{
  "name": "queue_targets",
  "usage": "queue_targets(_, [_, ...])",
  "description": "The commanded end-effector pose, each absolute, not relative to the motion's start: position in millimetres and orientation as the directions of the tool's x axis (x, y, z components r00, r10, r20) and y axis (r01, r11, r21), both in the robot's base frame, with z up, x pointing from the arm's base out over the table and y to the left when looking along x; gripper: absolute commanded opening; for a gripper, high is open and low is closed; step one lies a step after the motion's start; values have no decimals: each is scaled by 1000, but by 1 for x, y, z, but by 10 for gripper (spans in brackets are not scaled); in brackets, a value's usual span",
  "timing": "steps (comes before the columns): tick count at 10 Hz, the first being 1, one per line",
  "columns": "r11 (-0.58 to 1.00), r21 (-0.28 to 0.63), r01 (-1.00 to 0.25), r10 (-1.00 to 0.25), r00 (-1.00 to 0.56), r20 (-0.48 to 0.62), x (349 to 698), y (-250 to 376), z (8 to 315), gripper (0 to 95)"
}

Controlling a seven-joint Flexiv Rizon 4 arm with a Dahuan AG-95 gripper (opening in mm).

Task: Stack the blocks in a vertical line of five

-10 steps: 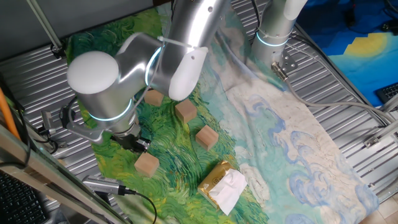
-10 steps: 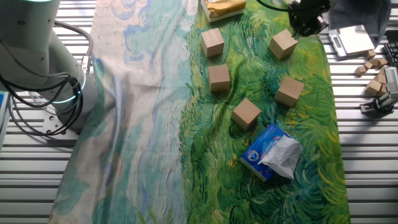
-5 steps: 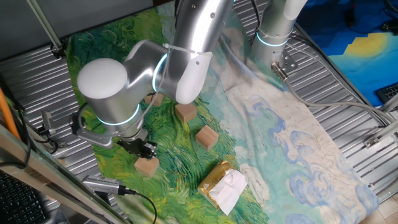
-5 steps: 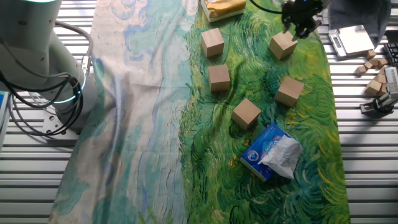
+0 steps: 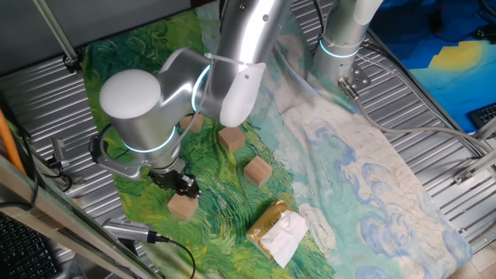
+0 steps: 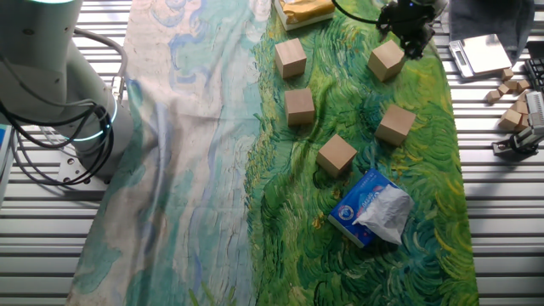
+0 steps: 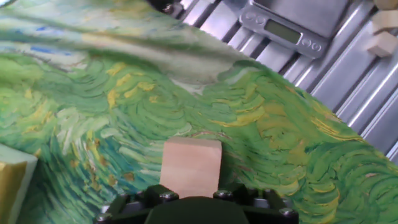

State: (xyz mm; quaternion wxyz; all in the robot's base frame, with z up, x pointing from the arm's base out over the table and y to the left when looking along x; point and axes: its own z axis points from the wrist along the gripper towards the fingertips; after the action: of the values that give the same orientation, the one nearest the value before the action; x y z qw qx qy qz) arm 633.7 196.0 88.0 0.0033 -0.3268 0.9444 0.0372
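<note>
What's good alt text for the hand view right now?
A light-brown wooden block sits on green swirl-patterned cloth straight ahead of the gripper, whose fingertips are at the bottom edge of the frame. A digital scale rests on the metal table beyond.

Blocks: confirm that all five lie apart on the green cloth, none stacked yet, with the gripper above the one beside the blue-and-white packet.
Wrong block. In the other fixed view the gripper hangs over a block at the yellow-and-white packet's end; the blue-and-white packet lies at the opposite end. The rest stands.
</note>
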Motion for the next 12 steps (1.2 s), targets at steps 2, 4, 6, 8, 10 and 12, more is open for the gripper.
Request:
queue_targets(2, [848,75,-524,-524,-851,-25,636,196,80,950])
queue_targets(4, [861,77,-503,-503,-864,-23,638,196,72,950])
queue_targets(6, [862,73,-501,-501,-865,-19,639,197,68,950])
queue_targets(8, [868,75,-491,-490,-871,-20,641,197,63,950])
queue_targets(10, [868,74,-491,-491,-871,-22,641,198,58,950])
queue_targets(12, [869,73,-489,-489,-872,-20,642,198,55,950])
